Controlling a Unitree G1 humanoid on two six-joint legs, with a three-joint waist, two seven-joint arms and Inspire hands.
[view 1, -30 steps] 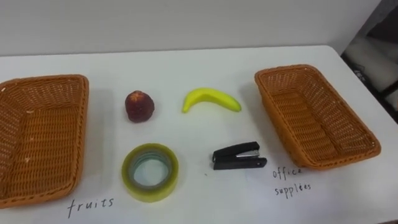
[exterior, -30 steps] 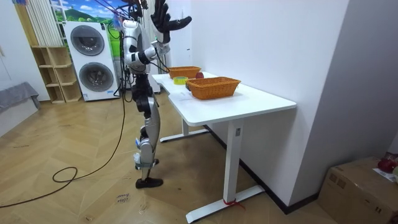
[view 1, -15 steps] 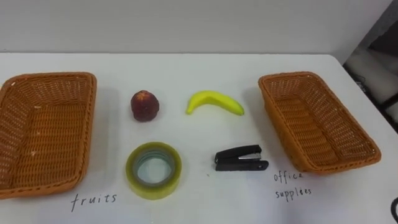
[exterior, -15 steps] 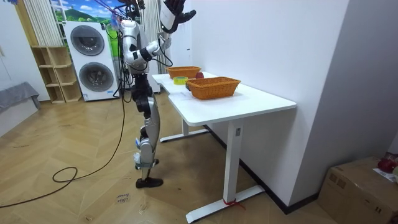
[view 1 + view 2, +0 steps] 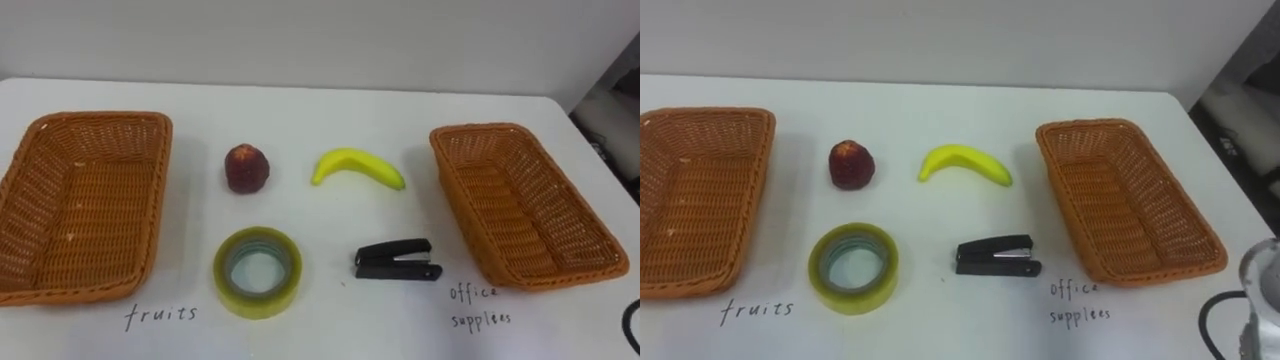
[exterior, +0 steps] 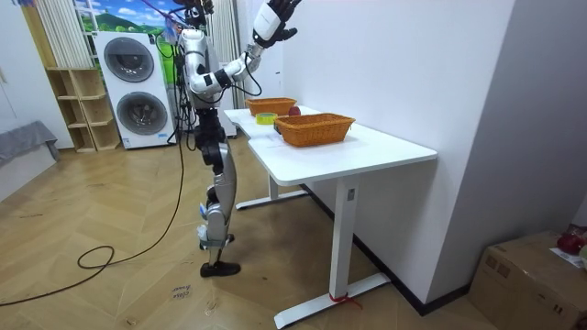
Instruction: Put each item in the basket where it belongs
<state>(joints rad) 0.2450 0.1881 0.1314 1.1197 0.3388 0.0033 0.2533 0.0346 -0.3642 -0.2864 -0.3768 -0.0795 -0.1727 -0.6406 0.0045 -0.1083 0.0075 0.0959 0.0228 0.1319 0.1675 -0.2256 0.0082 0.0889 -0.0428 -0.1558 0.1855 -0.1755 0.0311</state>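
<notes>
**Nothing sorted yet, and a long way down to the table**

All four things lie loose on the table [image 5: 300, 110], and both baskets are empty. Take the stapler [image 5: 397, 259] as the mark. The banana [image 5: 357, 167] lies just beyond it and the roll of tape [image 5: 257, 272] is to its left. The red fruit [image 5: 246, 168] sits beyond and to the left. The supplies basket [image 5: 490, 128] stands close on its right, and the fruit basket [image 5: 95, 120] is well off to its left.

The right hand [image 6: 282, 13] is raised high, well apart from the stapler. It is fully open.

From that height the hand could well come down off target. A miss near the stapler could shove it against the basket beside it or nudge the banana. The round fruit would likely roll if clipped. The tape lies flat and may slip from a grasp, and it sits on the fruit-basket side of the stapler, so it could end up in the wrong basket.

Compared with a second ago, the raised arm has gone higher and further toward the wall. The eye view has shifted as a whole, so the head moved. Nothing has changed place relative to the stapler.
</notes>
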